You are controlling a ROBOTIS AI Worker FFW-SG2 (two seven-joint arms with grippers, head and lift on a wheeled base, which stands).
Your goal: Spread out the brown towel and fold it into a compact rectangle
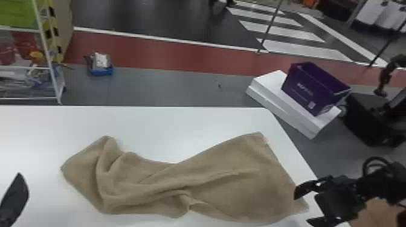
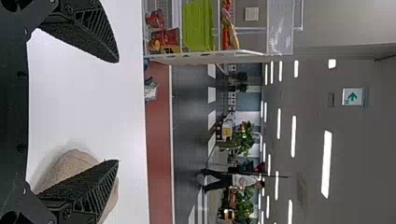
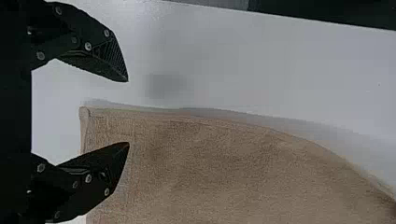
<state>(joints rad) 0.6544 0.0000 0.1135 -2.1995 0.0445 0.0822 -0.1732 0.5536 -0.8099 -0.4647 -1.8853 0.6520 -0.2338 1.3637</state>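
The brown towel (image 1: 193,181) lies rumpled across the white table, its left part bunched in folds and its right part flatter. At the head view's lower left, a fingertip of my left gripper (image 1: 15,196) shows, left of the towel. In the left wrist view, that gripper (image 2: 117,111) is open, with part of the towel (image 2: 72,165) behind one finger. My right gripper (image 1: 300,208) is at the towel's near right corner. The right wrist view has the right gripper (image 3: 128,112) open, one finger over the towel (image 3: 224,172) and the other beyond its edge.
The white table (image 1: 181,126) ends at a slanting right edge close to the towel. Beyond that edge, a purple box (image 1: 311,87) rests on a white box (image 1: 281,99). A wire shelf (image 1: 54,75) stands past the table's far left side.
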